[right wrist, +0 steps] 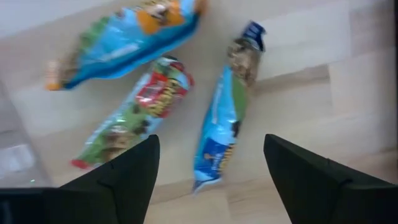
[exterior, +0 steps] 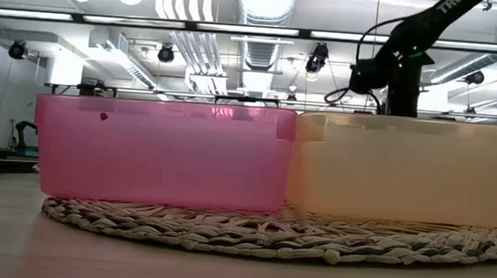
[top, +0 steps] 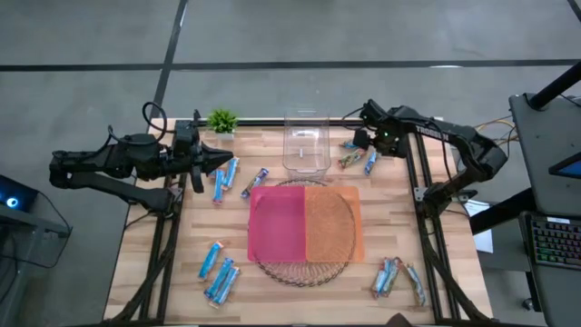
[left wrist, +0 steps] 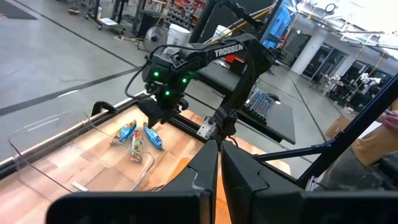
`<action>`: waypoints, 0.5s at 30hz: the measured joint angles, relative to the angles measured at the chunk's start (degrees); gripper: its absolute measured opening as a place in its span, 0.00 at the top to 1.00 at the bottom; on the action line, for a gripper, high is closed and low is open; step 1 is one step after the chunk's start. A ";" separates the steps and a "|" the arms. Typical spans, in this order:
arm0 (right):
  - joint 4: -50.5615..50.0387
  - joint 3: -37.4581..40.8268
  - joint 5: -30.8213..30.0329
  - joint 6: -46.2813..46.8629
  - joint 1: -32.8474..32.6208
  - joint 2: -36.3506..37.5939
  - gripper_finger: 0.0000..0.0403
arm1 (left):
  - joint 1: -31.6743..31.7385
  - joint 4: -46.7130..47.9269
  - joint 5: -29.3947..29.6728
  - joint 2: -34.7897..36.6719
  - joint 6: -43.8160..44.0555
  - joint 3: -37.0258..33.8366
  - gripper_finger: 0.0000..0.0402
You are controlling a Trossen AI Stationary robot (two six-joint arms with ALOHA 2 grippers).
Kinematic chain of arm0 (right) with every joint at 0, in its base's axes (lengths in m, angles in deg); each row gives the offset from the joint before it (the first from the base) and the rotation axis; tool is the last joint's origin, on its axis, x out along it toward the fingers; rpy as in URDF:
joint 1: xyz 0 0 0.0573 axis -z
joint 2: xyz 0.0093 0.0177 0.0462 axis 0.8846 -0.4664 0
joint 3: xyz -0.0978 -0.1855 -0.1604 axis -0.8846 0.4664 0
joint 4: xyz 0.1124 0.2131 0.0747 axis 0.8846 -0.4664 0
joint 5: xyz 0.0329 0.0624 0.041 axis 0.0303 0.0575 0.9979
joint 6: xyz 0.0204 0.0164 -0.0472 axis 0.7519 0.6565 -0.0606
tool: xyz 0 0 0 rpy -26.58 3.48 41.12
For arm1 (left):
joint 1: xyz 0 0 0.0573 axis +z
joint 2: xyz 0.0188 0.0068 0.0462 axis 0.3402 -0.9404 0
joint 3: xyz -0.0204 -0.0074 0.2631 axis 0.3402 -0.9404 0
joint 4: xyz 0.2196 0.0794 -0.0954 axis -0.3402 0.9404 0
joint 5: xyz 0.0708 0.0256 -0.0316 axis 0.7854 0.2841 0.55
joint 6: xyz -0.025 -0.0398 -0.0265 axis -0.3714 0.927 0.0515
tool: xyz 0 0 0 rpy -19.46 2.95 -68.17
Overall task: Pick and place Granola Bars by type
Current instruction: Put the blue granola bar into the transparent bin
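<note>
Three Granola Bars lie flat on the wood at the table's far right: a light blue one (right wrist: 124, 40), a green and red one (right wrist: 134, 121) and a second light blue one (right wrist: 221, 124). My right gripper (right wrist: 211, 168) hangs open above them, pointing down, with the second blue bar below the gap between its fingers; it touches nothing. In the high view it is (top: 361, 145) over that cluster (top: 356, 160). My left gripper (top: 218, 162) is shut and empty, held level above the table's far left, its fingers (left wrist: 219, 168) pressed together.
A pink bin (top: 277, 222) and an orange bin (top: 334, 222) sit side by side on a woven mat (top: 304, 271). A clear container (top: 304, 145) stands left of the right gripper. More bars lie at the left (top: 222, 177), near left (top: 218, 271) and near right (top: 390, 277). A small plant (top: 221, 120) stands at the back.
</note>
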 joint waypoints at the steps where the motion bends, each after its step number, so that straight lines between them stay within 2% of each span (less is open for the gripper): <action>1: 0.49 0.69 -0.01 0.32 0.17 0.00 0.32 | -0.02 0.00 0.00 -0.05 0.00 0.00 0.99; 15: 10.26 8.91 0.01 5.93 0.27 0.00 0.34 | -0.01 0.00 0.00 -0.23 1.53 0.00 0.99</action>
